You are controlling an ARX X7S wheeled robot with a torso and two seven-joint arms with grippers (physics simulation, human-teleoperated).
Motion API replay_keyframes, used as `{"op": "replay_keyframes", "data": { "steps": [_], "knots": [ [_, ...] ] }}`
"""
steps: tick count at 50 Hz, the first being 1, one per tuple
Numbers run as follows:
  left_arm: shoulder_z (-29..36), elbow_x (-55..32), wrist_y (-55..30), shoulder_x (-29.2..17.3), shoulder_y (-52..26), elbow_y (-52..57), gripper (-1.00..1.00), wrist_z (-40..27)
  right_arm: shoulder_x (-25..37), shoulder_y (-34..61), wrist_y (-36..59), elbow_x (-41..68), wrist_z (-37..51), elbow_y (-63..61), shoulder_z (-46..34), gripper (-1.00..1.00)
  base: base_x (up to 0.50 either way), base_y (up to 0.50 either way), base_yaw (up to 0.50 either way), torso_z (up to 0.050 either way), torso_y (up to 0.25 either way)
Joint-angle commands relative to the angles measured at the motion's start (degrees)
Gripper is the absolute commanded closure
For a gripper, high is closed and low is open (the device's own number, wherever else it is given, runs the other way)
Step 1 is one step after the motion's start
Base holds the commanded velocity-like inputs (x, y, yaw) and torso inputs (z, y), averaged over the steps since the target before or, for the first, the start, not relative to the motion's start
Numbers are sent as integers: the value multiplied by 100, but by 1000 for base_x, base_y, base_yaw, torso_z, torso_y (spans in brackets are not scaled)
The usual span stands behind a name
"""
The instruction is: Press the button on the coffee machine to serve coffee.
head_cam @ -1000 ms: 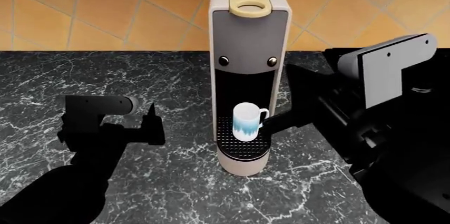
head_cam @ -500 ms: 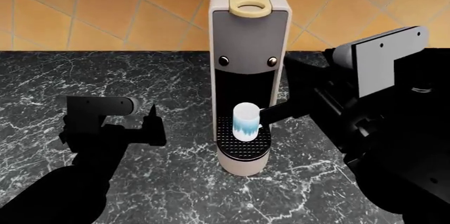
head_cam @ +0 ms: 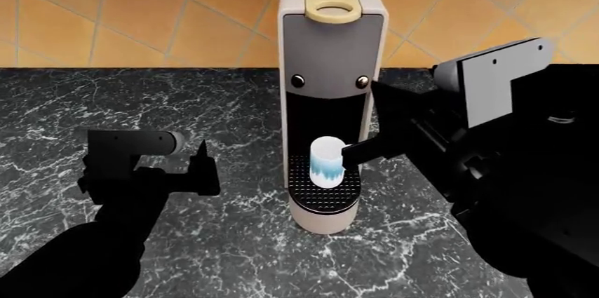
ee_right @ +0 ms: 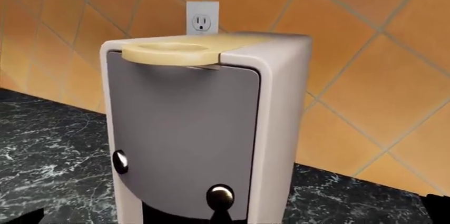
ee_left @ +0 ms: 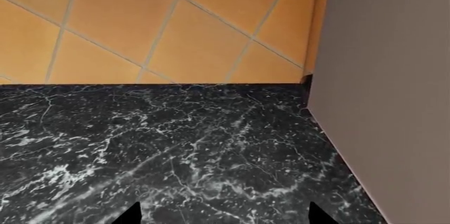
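Already set for brewing: white mug (head_cam: pixel 327 161) standing on the round black drip grille (head_cam: pixel 323 184) in the dark bay of the coffee machine (head_cam: pixel 332 45), upright at the back of the black marble counter (head_cam: pixel 234 109) against the orange tiled wall (head_cam: pixel 122 10). Not yet pressed: two small round buttons low on the grey front panel, left button (head_cam: pixel 297 80) and right button (head_cam: pixel 362 82). Right gripper (head_cam: pixel 360 149) close beside the mug, below the right button, apparently touching neither button; jaw state impossible to tell. Left gripper (head_cam: pixel 199 161) well apart to the left, fingers spread, holding nothing. Remaining, by judgement: raising the right arm and pushing a button.
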Motion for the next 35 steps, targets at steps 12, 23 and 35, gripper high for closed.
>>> {"op": "replay_keyframes", "data": {
  "steps": [12,23,35],
  "knots": [
    [9,-26,63,-29,27,-28,-100,-14,15,45,-164,-55,-77,227,-188,100,0,0,0,0,0],
    [29,-21,119,-38,68,-61,-100,-12,64,-2,-419,-250,-239,450,-331,100,0,0,0,0,0],
    [63,-21,154,-42,78,-103,-100,-16,84,-13,-524,-300,-287,554,-406,100,0,0,0,0,0]
  ]
}}
